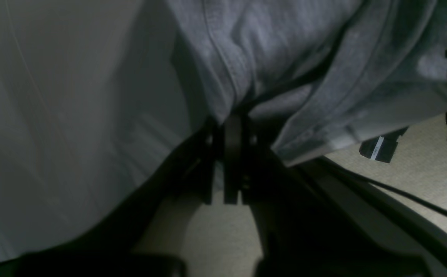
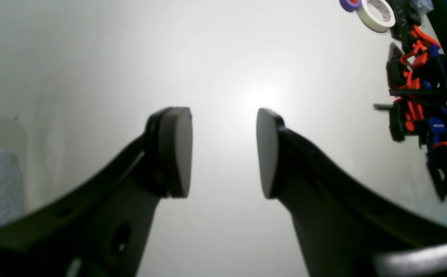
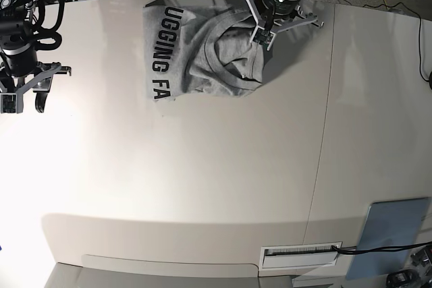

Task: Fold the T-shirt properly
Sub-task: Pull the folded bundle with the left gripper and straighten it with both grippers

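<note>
We see the grey T-shirt (image 3: 202, 52) bunched at the table's (image 3: 202, 187) far edge, lettering partly hidden; left gripper (image 1: 231, 115) pinches its fabric, right gripper (image 2: 223, 154) gapes empty.

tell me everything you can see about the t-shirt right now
The T-shirt is heather-grey cotton-looking knit, lying crumpled at the table's far edge. Black block lettering shows on its left part; the ribbed collar curls in the bunched middle. The left gripper pinches its right side, jaws closed on a stitched hem fold. The right gripper is open, well away.
</note>
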Available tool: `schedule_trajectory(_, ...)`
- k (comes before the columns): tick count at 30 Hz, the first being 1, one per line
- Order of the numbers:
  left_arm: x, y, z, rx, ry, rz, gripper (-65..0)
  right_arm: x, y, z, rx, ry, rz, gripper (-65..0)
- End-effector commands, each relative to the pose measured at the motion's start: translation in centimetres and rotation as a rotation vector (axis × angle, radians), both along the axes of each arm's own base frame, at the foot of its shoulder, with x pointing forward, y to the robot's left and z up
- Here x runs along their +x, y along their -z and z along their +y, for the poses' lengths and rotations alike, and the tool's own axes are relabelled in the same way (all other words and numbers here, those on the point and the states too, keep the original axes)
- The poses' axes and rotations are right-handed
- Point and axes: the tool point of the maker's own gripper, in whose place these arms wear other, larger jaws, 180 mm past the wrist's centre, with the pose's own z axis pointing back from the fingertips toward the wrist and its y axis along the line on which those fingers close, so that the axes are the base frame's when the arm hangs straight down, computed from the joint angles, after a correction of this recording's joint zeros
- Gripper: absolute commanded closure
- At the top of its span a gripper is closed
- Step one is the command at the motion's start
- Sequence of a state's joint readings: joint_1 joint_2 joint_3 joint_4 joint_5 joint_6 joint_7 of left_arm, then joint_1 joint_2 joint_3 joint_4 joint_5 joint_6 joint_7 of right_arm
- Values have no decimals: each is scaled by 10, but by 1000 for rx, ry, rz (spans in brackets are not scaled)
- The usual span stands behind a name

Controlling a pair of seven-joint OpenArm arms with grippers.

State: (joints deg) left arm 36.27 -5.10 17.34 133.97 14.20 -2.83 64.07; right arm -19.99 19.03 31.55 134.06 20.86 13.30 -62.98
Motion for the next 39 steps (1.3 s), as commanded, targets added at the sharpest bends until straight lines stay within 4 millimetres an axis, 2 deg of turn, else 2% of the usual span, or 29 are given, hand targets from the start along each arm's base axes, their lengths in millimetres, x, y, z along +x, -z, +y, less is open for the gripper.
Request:
schedule_trajectory(1, 4, -7, 0, -2, -5, -35, 0, 3, -12, -1, -29, -8, -39, -270)
schedule_trajectory(6, 16, -12, 20, 79, -80, -95, 0, 3, -12, -1, -29, -8, -38, -270)
schedule_trajectory(9, 8, -8, 4, 25, -2, -50, 0, 3, -12, -1, -29, -8, -38, -270)
schedule_trajectory(10, 8, -9, 4, 37, 16, -58, 0, 3, -12, -1, -29, -8, -38, -270)
schedule_trajectory(12, 14, -12, 16, 97, -10, -96, 0, 3, -12, -1, -29, -8, -38, -270)
schedule_trajectory(15, 19, -14, 21, 102, -27, -128, 0, 3, -12, -1, -29, -8, -37, -270)
schedule_trajectory(18, 23, -10, 33, 138, -46, -143, 0, 3, -12, -1, -29, -8, -36, -270)
schedule_trajectory(19, 23, -8, 40, 149, -71, -140, -23, 3, -12, -1, -30, -8, -35, -270)
schedule_trajectory(20, 24, -6, 47, 162, -93, -138, -73, 2, -11, -1, -30, -8, -33, -270)
schedule_trajectory(23, 27, -6, 69, 203, -146, -141, -263, 1, -10, -1, -30, -8, -26, -270)
schedule_trajectory(24, 28, -7, 77, 217, -163, -148, -308, 1, -9, -1, -29, -8, -25, -270)
schedule_trajectory(25, 29, -7, 83, 229, -168, -149, -325, 1, -9, -1, -29, -8, -25, -270)
schedule_trajectory(28, 35, -10, 93, 192, -205, -179, -324, 1, -10, -1, -30, -10, -30, -270)
schedule_trajectory(32, 40, -12, 74, -2, -192, -187, -315, 3, -12, 2, -20, -21, -46, -270)
schedule_trajectory(33, 38, -10, 66, -50, -169, -166, -292, 4, -12, 5, 0, -34, -49, -270)
schedule_trajectory(35, 28, -6, 48, -127, -107, -102, -200, 7, -11, 16, 39, -80, -57, -269)
schedule_trajectory(37, 17, -3, 30, -189, -24, -38, -89, 9, -12, 24, 43, -124, -63, -227)
schedule_trajectory(39, 7, -2, 18, -226, 43, 6, -42, 10, 2, 21, 70, -117, -33, -181)
